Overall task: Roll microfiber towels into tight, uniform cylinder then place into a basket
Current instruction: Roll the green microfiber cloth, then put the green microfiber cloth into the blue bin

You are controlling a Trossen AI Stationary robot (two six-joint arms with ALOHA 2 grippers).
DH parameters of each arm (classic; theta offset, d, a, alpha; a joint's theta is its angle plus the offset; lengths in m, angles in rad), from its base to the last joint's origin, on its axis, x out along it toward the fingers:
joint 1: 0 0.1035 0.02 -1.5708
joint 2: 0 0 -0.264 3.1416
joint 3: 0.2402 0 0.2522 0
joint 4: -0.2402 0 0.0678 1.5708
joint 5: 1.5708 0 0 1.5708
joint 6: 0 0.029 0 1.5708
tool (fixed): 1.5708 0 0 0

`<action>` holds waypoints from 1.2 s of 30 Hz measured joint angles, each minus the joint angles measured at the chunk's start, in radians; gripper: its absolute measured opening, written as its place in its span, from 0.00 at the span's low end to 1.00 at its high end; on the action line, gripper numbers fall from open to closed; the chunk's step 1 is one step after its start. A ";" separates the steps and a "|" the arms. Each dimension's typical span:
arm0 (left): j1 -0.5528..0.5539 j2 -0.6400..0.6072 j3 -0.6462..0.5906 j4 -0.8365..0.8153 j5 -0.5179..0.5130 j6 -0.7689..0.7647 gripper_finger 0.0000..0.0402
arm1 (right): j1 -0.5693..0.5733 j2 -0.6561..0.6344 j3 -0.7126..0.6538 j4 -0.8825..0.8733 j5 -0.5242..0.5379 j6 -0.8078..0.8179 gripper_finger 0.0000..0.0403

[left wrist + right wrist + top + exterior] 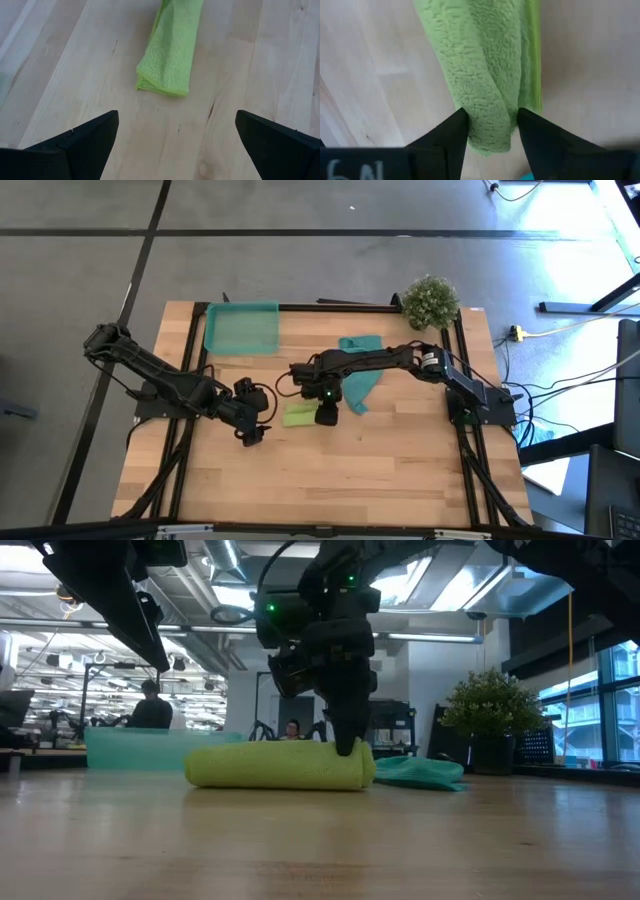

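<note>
With the lime-green towel (298, 415) rolled just in front of the basket (241, 328), my right gripper (489, 131) pinched its end, left gripper (175, 145) wide nearby; next I judged a lift toward the basket.

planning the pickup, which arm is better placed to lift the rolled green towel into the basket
Right. The right gripper already pinches one end of the lime-green towel; the left gripper hangs open, short of its other end. The basket lies behind both.
</note>
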 joint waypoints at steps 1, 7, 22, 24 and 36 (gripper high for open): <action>0.000 0.000 0.000 0.000 0.000 0.000 0.99 | -0.006 0.000 0.002 -0.010 0.000 -0.001 0.43; 0.000 0.000 0.000 0.000 0.000 0.000 0.99 | -0.032 0.000 0.005 -0.034 -0.036 0.005 0.42; 0.000 0.000 0.000 0.000 0.000 0.000 0.99 | -0.062 -0.001 0.005 -0.041 -0.008 -0.048 0.43; 0.000 0.000 0.000 0.000 0.000 0.000 0.99 | -0.065 -0.011 0.005 -0.063 0.006 -0.043 0.43; 0.000 0.000 0.000 0.047 0.000 0.020 0.99 | -0.079 -0.179 0.006 -0.090 0.134 -0.015 0.43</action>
